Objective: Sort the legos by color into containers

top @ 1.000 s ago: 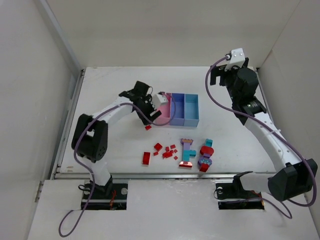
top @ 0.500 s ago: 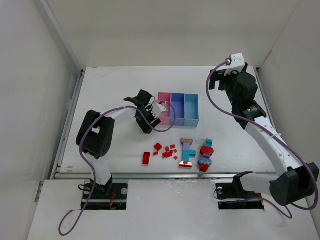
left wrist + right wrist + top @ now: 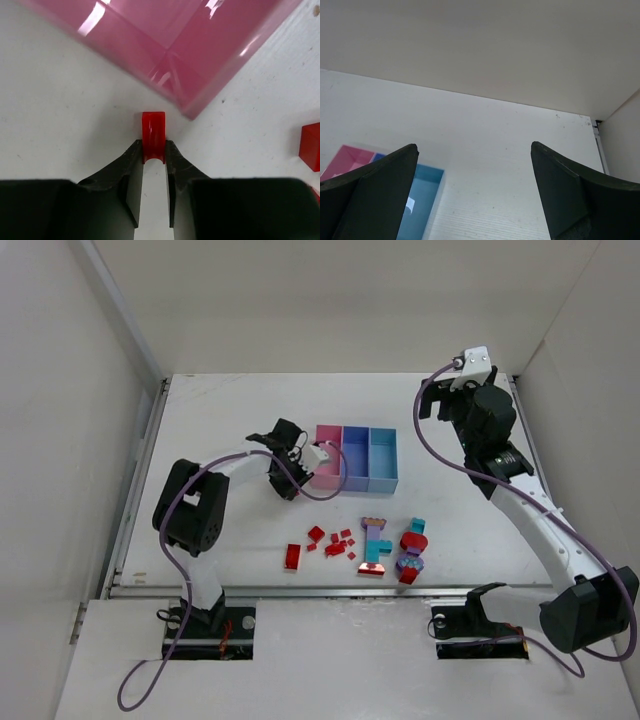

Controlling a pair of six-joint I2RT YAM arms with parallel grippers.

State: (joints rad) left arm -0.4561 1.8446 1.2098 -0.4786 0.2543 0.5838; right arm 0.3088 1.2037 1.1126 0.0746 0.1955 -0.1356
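Observation:
My left gripper (image 3: 153, 148) is down on the table just off the pink container's (image 3: 200, 60) near corner, shut on a small red lego (image 3: 153, 129). In the top view this gripper (image 3: 289, 486) sits left of the three joined containers: pink (image 3: 330, 434), purple-blue (image 3: 356, 455), light blue (image 3: 382, 455). Loose red legos (image 3: 335, 545) and multicolour clumps (image 3: 375, 545) (image 3: 412, 552) lie nearer the front. My right gripper (image 3: 474, 145) hangs open and empty high at the back right (image 3: 437, 403).
Another red brick (image 3: 311, 152) lies to the right of my left fingers. A bigger red brick (image 3: 292, 557) lies at the left end of the scatter. White walls close in the table on three sides.
My left gripper dropped from the pink container's edge to the table beside it and closed on the red lego lying there. The right arm shifted slightly.

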